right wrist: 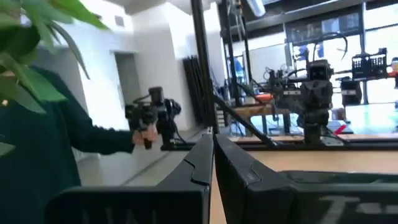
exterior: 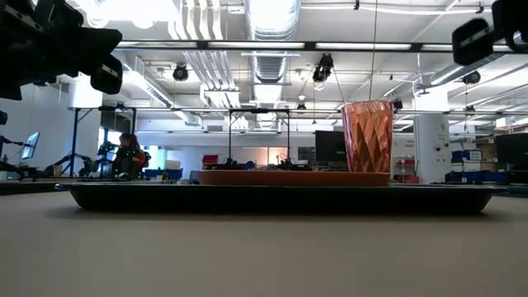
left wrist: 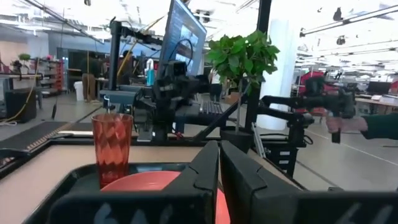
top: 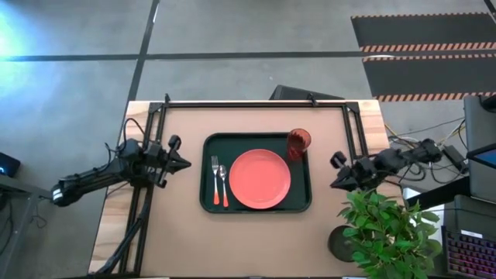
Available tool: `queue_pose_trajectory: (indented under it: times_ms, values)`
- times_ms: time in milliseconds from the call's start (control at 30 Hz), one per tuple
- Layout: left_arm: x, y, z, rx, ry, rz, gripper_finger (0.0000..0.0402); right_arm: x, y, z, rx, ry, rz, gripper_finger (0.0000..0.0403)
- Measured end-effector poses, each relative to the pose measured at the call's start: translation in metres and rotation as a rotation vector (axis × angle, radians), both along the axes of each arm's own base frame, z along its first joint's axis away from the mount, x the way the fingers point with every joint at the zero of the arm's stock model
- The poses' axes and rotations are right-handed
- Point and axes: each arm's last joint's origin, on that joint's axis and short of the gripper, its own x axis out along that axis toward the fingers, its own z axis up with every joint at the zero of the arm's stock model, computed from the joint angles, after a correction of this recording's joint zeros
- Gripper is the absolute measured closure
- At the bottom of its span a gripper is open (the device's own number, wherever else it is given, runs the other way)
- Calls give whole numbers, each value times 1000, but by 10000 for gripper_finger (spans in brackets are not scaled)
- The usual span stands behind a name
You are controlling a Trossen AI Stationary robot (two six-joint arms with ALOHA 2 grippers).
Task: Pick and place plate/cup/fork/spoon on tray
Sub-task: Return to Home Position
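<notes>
Tray [top: 208, 203], frame centre: holds plate [top: 260, 179], cup [top: 298, 143] (tray's upper-right corner), fork [top: 215, 180] and spoon [top: 223, 184] at its left. Loading looks complete. Left gripper [top: 184, 163] mid-left, right gripper [top: 335, 184] mid-right: jaws together, empty.

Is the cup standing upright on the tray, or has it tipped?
Upright: the cup stands rim-up in a corner of the tray, beside the plate.

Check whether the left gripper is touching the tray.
Apart. The high view shows a strip of bare table between the left gripper and the left rim of the tray.
</notes>
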Motion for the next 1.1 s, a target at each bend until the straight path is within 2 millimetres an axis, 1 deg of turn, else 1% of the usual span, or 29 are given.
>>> queue_pose_trajectory:
  times_ms: [67, 133, 233, 367, 433, 567, 633, 700, 767, 833, 933, 1033, 1100]
  values:
    - [1, 0, -1, -2, 7, 1, 402, 5, 1, -18, 22, 9, 0, 394]
    - [1, 1, -2, -7, 19, 0, 402, 7, 1, -23, 24, 76, -2, 394]
    - [3, 1, -5, -18, 54, 6, 402, 8, 1, -26, -18, 91, -19, 394]
    - [6, 3, -19, -78, 199, 15, 402, 9, -1, -35, -73, 159, -76, 394]
    - [7, 4, -23, -104, 238, 42, 402, 10, -3, -40, -93, 205, -122, 394]
    - [8, 5, -25, -18, 244, 49, 402, 11, -6, -40, -180, 185, -195, 394]
    - [9, 5, -26, 11, 245, 52, 402, 11, -8, -40, -188, 182, -227, 394]
    - [9, 5, -26, -7, 252, 44, 402, 12, -10, -40, -186, 184, -244, 394]
    - [9, 3, -26, -85, 268, -2, 402, 12, -11, -40, -186, 188, -252, 394]
    - [9, -1, -26, -148, 281, -90, 402, 12, -11, -40, -186, 190, -255, 394]
    - [11, -9, -18, -140, 217, -186, 402, 12, -11, -40, -187, 191, -255, 394]
    - [14, -21, -11, -118, 152, -221, 402, 12, -11, -40, -180, 193, -253, 394]
    - [17, -28, -15, -124, 183, -191, 402, 12, -11, -40, -181, 194, -249, 394]
